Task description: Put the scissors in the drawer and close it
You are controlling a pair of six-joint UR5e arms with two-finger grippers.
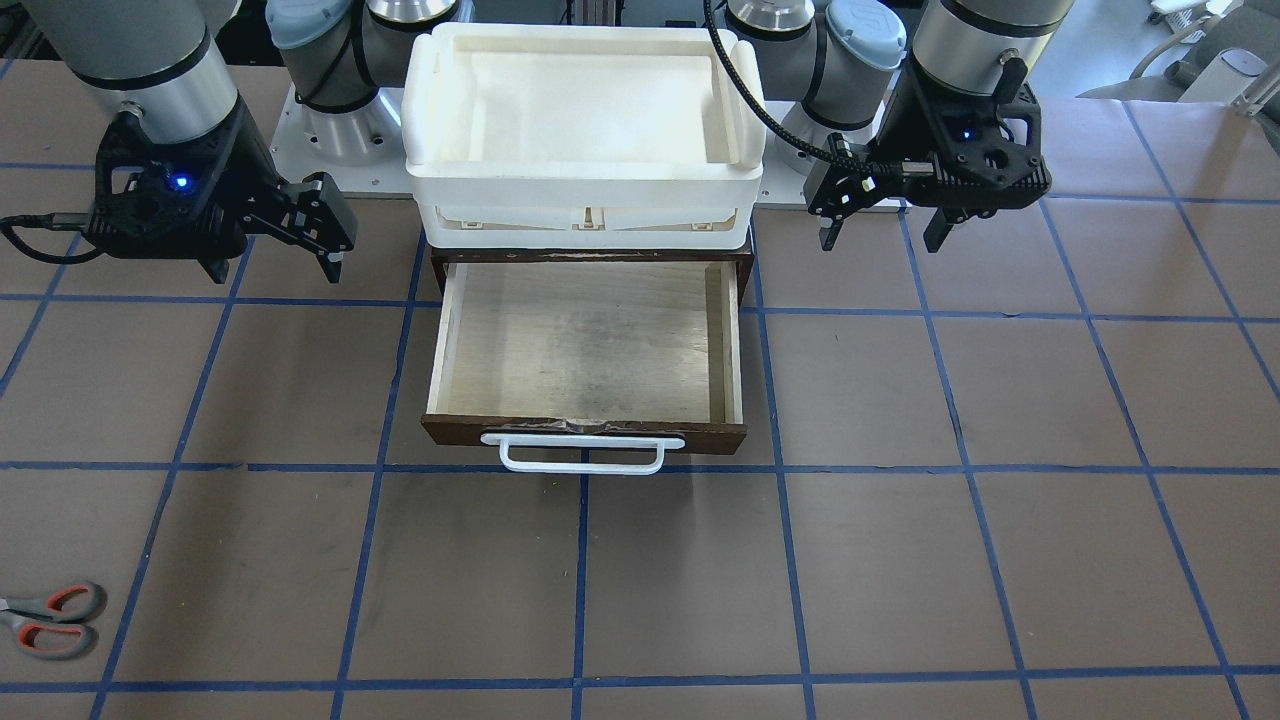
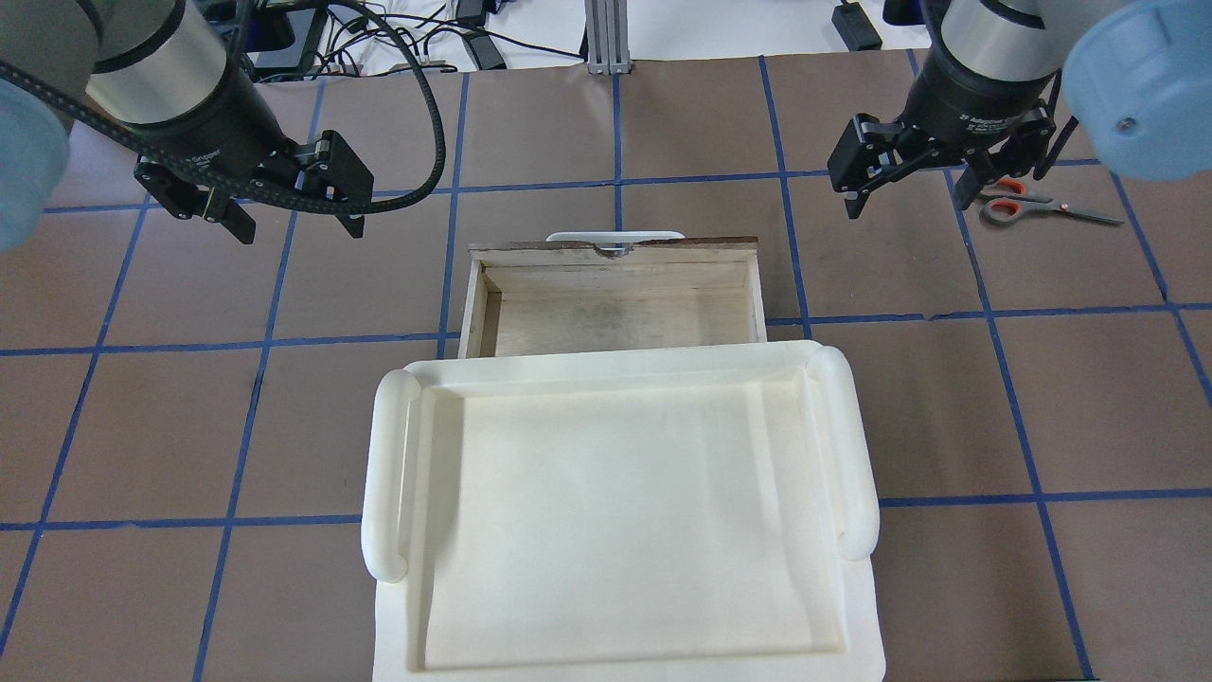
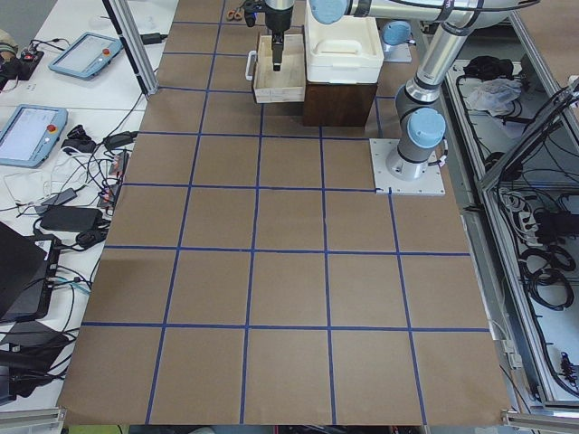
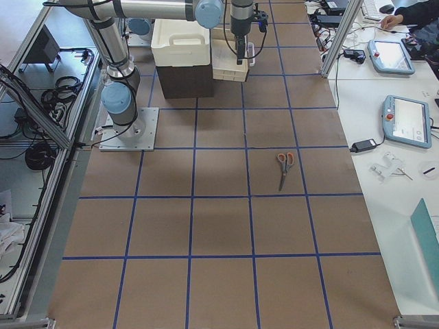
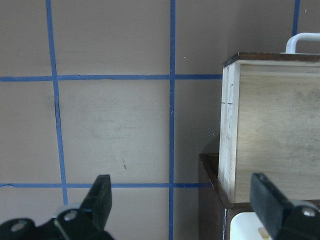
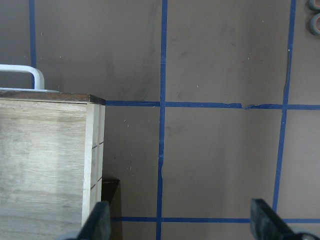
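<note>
Closest to the robot's base: one white tray [image 2: 388, 474] atop one dark brown cabinet [image 3: 339, 104]. Just beyond, one drawer [image 1: 580, 340], pulled out and bare inside, with one white bar handle [image 1: 582, 455] on its outer face.

Flanking that drawer, above the surface [image 1: 600, 580], two of them: left end effector [image 2: 298, 227] and right end effector [image 2: 911, 197], both released, fingers spread wide, gripping nothing.

Farthest out, flat on the surface: one pair of scissors [image 1: 50, 620], well apart from the drawer, over on the robot's right. From the front-facing camera, at about 7 o'clock from the right end effector. From the right wrist camera, only handle loops, at about 1 o'clock in the frame's corner. Long axis along the 9-to-3 line in the overhead view, handles at the 9 o'clock end toward the drawer, blades out toward 3 o'clock.

Far nearer the right end effector than the left, so probably a right-arm job: outward and rightward, then down. Not yet picked up.
</note>
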